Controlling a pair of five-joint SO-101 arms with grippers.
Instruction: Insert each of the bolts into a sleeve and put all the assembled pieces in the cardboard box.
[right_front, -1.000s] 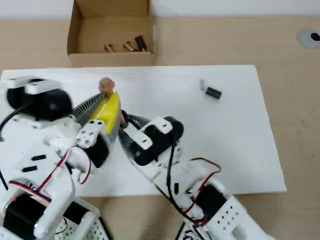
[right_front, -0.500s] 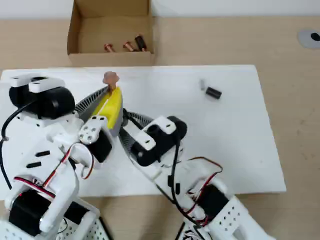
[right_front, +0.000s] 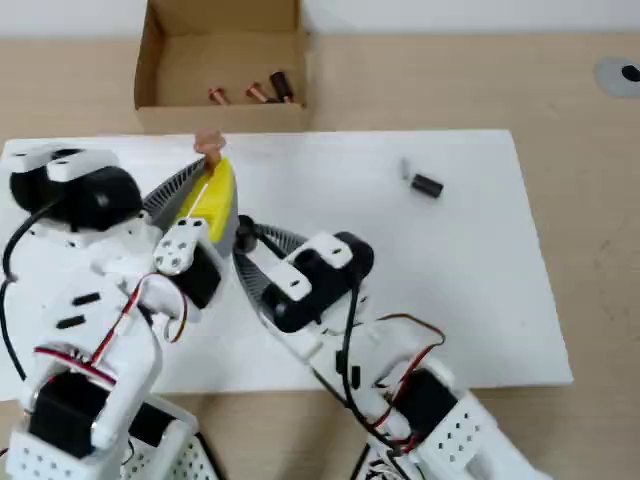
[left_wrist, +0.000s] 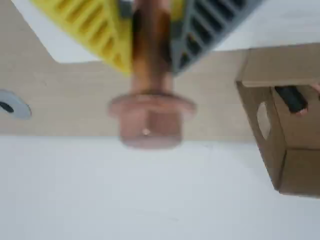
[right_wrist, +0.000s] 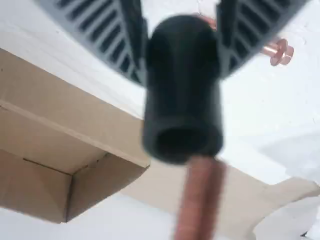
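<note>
By box (right_front: 143, 75): L end effector (right_front: 208, 166) grips copper bolt (left_wrist: 150, 119), R end effector (right_wrist: 182, 65) black sleeve (right_wrist: 183, 100).

The high camera sits fixed above the table (right_front: 590, 220) and looks down from the arms' base side, far enough off to take in both arms and the cardboard box (right_front: 200, 60) beyond them. The left wrist camera rides close behind the left arm's fingers (left_wrist: 85, 25) and looks out along them, past the bolt (left_wrist: 150, 117) pinched between them. The right wrist camera sits just as near the right arm's fingers (right_wrist: 100, 30), sighting along the sleeve (right_wrist: 182, 85) they clamp. All three views share the box and the white sheet (right_front: 470, 300) ahead of the fingers.
</note>
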